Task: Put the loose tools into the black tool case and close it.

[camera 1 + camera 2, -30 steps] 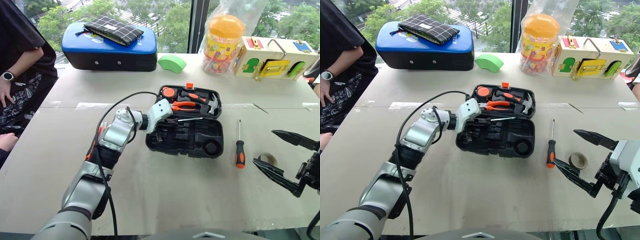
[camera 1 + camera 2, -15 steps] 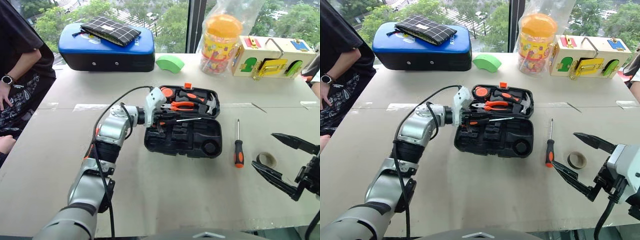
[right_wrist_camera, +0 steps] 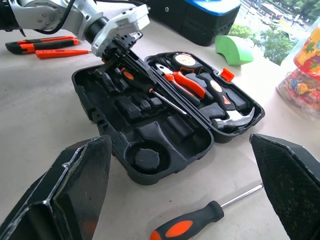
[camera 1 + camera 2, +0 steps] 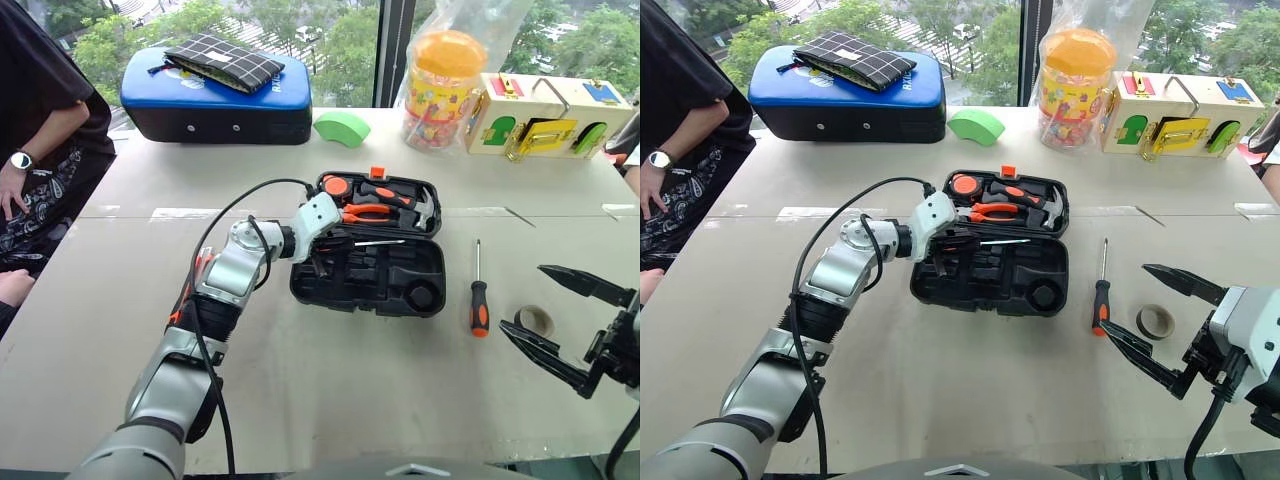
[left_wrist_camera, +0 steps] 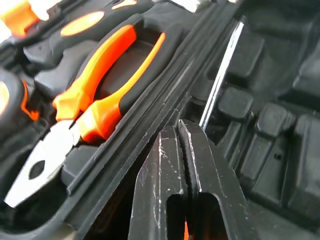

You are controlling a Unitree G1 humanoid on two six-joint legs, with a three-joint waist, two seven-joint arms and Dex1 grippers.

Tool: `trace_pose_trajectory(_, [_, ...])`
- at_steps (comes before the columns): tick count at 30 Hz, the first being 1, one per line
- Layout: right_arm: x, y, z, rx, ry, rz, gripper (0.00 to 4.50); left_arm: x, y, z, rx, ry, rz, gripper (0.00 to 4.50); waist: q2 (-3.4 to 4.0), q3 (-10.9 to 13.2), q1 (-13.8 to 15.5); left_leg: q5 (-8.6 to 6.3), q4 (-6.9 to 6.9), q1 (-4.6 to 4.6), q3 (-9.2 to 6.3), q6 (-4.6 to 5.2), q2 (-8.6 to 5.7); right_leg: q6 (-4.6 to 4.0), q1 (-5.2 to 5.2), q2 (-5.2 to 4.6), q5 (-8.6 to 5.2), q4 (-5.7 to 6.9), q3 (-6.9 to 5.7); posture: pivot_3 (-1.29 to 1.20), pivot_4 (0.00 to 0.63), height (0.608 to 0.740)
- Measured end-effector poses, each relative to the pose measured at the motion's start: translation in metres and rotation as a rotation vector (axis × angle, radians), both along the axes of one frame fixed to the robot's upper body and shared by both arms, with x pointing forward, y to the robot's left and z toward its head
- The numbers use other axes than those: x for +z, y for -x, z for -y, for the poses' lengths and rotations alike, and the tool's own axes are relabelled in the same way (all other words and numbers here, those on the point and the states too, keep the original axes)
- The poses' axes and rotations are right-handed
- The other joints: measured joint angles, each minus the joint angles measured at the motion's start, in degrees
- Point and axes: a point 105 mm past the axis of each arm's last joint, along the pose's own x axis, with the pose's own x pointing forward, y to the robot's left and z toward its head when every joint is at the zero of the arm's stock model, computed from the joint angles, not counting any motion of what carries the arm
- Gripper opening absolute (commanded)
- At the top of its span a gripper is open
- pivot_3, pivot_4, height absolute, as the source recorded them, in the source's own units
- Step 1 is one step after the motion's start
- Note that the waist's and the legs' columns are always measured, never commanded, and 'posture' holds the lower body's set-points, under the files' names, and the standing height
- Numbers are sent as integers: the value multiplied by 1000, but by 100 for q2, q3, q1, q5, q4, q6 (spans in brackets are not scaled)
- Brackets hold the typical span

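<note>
The black tool case (image 4: 395, 290) lies open mid-table. One of the loose tools, a slim screwdriver (image 4: 382, 243), lies across the case by the hinge. My left gripper (image 5: 178, 124) is shut at the case's left end, its fingertips over that screwdriver's handle end. A second screwdriver (image 4: 480, 303) lies on the table right of the case, with a small tape ring (image 4: 538, 320) beside it. My right gripper (image 4: 520, 300) hangs open near the tape ring, touching nothing. Thin orange-red flat tools (image 3: 37, 45) lie on the table left of the case.
Pliers (image 5: 100, 85), a hammer (image 4: 420, 207) and a tape measure (image 4: 338, 185) sit in the case's far half. At the back stand a blue-topped case (image 4: 220, 100), a green block (image 4: 343, 127), an orange-lidded jar (image 4: 443, 85) and a wooden latch box (image 4: 550, 115). A person (image 4: 40, 120) stands at the left.
My left gripper lifted toward the hinge half a second ago and has come back down at the case's left end, still shut. The right gripper has kept still.
</note>
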Motion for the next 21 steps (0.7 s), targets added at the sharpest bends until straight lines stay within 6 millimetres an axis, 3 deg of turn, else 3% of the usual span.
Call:
trace_pose_trajectory(6, [-1, 1, 0, -2, 1, -6, 4500, -1, -14, 5, -162, -170, 179, 48, -1, -4, 28, -4, 2, -1, 2, 7, 0, 2, 1, -1, 1, -4, 0, 0, 150, 740])
trace_pose_trajectory(12, [-1, 2, -1, -4, 3, -9, 4500, -4, -19, 14, -227, -192, 244, 48, 16, -18, 134, -5, 10, -1, 2, 10, 0, 13, 5, -4, -6, -4, -1, 0, 150, 740])
trace_pose_trajectory(14, [0, 3, -3, -2, 6, -2, 4500, -2, -20, 14, -215, -147, 227, 48, 19, -20, 141, -6, 14, -1, 2, 12, 0, 19, 6, -5, -9, -4, -2, 0, 150, 740])
trace_pose_trajectory(18, [-1, 1, -3, -41, 1, -5, 4500, -2, -15, 7, -114, 111, 10, 48, 1, -2, 114, -9, 14, -8, 2, 16, 0, 18, -1, -5, -9, -3, -7, 0, 150, 740])
trace_pose_trajectory(21, [-9, -8, -5, -103, -11, -33, 4500, 18, -9, -1, -89, 279, -102, 48, -15, 11, 33, -5, 11, -19, 1, 11, 3, 5, -12, -5, 1, -3, -13, 0, 150, 740])
